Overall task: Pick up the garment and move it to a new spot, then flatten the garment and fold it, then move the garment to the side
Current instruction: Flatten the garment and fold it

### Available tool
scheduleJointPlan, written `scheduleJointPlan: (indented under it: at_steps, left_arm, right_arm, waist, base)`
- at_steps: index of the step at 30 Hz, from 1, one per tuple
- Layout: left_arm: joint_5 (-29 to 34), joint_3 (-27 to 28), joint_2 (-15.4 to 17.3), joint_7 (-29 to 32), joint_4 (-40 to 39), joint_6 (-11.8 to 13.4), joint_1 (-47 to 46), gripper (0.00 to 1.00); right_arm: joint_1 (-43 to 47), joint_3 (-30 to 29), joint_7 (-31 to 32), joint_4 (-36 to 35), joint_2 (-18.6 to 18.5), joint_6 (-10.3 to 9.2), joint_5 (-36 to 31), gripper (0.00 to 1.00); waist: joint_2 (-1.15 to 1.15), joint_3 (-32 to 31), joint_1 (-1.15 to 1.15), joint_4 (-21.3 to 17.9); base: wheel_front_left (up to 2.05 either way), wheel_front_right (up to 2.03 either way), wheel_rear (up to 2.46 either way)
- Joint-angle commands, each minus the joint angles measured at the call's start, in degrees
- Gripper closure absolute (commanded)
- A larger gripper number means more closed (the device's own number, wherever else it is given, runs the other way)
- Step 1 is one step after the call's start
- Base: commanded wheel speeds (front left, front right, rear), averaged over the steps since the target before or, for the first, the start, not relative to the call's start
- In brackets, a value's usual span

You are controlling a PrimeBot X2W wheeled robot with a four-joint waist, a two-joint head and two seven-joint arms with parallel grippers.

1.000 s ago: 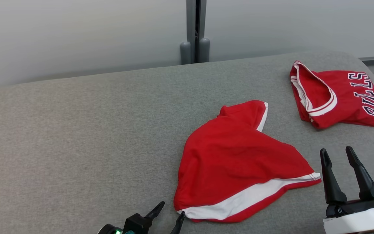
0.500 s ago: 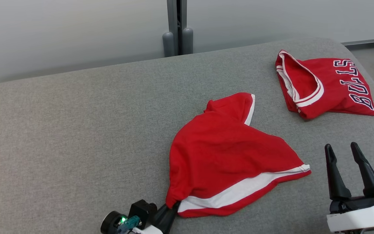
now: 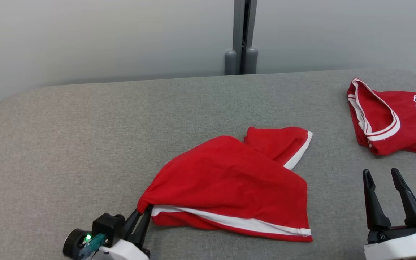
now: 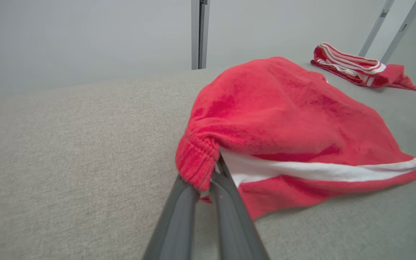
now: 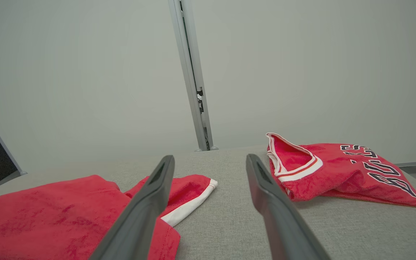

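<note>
The garment (image 3: 229,180) is a pair of red shorts with white trim, lying crumpled on the grey padded table (image 3: 67,137). My left gripper (image 3: 141,213) is shut on its near left corner, at the ribbed waistband (image 4: 197,162), and the cloth is stretched toward it. In the left wrist view the garment (image 4: 294,122) bulges up beyond the pinching fingers (image 4: 179,220). My right gripper (image 3: 385,177) stands open at the lower right, a little right of the garment, with nothing between its fingers. The right wrist view shows the garment (image 5: 49,209) at lower left behind my right gripper (image 5: 211,160).
A red jersey (image 3: 392,119) with white trim and dark lettering lies folded at the table's far right; the right wrist view has this jersey (image 5: 338,169) just right of the fingers. A grey post (image 3: 242,36) stands against the pale wall behind. Bare grey table stretches to the left.
My left gripper has shut on the garment's near corner and dragged it leftward, stretching the cloth. The head camera has also shifted. My right gripper has stayed open.
</note>
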Motion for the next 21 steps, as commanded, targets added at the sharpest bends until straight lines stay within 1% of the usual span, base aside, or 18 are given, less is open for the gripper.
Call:
scheduleJointPlan:
  at_steps: [1, 4, 5, 6, 12, 16, 20, 21]
  left_arm:
    - [-0.37, 1.14, 0.91, 0.01, 0.06, 0.54, 1.2, 1.0]
    - [-0.81, 1.53, 1.24, 0.01, 2.17, 0.23, 3.46, 1.0]
    - [-0.86, 1.88, 1.21, 0.01, 2.36, 0.21, 3.52, 0.73]
    - [-0.75, 2.1, 1.13, 0.01, 2.46, 0.16, 3.58, 0.0]
    - [-0.06, 4.34, -0.48, 0.01, -1.57, 0.12, 6.75, 0.0]
    - [1.14, 6.17, -1.25, 0.01, -6.3, -0.14, 8.57, 0.0]
    - [2.25, 9.41, -1.88, 0.01, -11.37, 0.51, 9.5, 0.0]
    - [2.25, 9.41, -1.88, 0.01, -11.37, 0.51, 9.5, 0.0]
  right_arm:
    - [0.18, -0.23, -0.29, 0.25, -0.29, 0.02, -0.27, 0.0]
    - [0.53, -0.26, -0.29, 0.87, -0.22, 0.02, -0.37, 0.0]
    - [0.6, -0.19, -0.29, 1.11, -0.21, 0.02, -0.37, 0.0]
    - [0.69, -0.21, -0.29, 1.24, -0.22, 0.02, -0.36, 0.0]
    - [1.48, -0.59, -0.3, 1.69, -0.37, 0.02, -0.22, 0.0]
    - [1.74, -0.96, -0.3, 1.54, -0.31, 0.02, -0.27, 0.0]
    - [1.72, -0.85, -0.3, 1.36, -0.13, 0.02, -0.35, 0.0]
    - [1.72, -0.85, -0.3, 1.36, -0.13, 0.02, -0.35, 0.0]
  waist:
    - [0.0, -0.85, 0.0, 1.17]
    - [0.0, -1.44, 0.0, 1.75]
    - [0.0, -1.59, 0.0, 1.88]
    - [0.0, -1.79, 0.0, 2.04]
    - [0.0, -3.04, 0.0, 2.99]
    - [0.0, -3.62, 0.0, 3.81]
    - [0.0, -4.06, 0.0, 4.44]
    - [0.0, -4.06, 0.0, 4.44]
  base:
    - [0.0, 0.0, 0.0]
    - [0.0, 0.0, 0.0]
    - [0.0, 0.0, 0.0]
    - [0.0, 0.0, 0.0]
    - [0.0, 0.0, 0.0]
    - [0.0, 0.0, 0.0]
    - [0.0, 0.0, 0.0]
    - [0.0, 0.0, 0.0]
